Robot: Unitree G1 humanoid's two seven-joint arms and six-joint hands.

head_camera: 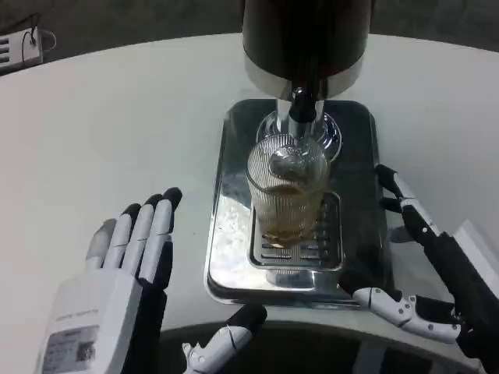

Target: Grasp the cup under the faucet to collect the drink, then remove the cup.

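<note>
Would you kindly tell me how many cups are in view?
1. The cup stands on the metal tray under the faucet, between the two hands, untouched.

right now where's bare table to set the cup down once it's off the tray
Bare table lies left of the metal tray, beyond the left hand, stretching back to the far edge. A narrower bare strip runs right of the tray, beyond the right hand. It is crowded on the tray itself: the ribbed cup stands on the grate under the faucet.
</note>
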